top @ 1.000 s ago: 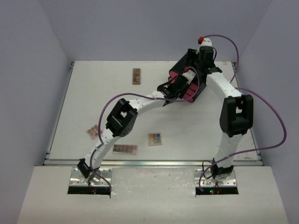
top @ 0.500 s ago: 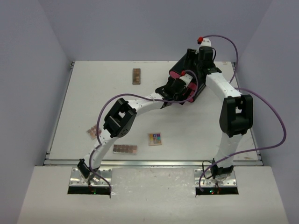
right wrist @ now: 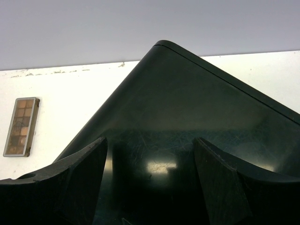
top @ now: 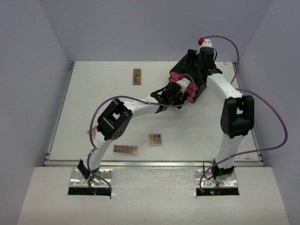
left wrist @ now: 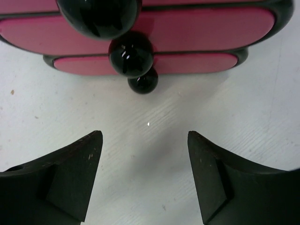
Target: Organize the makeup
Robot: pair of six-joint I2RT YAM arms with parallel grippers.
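Palettes (top: 155, 139) untouched — left gripper (left wrist: 144, 134) has closed in on the knobs (left wrist: 131, 54).
All makeup lies well away from it on the table; jaws wide, knobs just ahead, drawers (left wrist: 187, 28) shut. Right gripper (right wrist: 150, 140), also wide, over the box (right wrist: 187, 108) — drawer-opening likely next.

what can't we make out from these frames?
Inside the pink drawers: the left wrist view shows only their fronts, and the frame edge cuts off the top one.
One palette at the left: in the top view, the left arm hides most of it.
Whether the right gripper touches the black box: the right wrist view is too close, and in the top view the right arm covers it.
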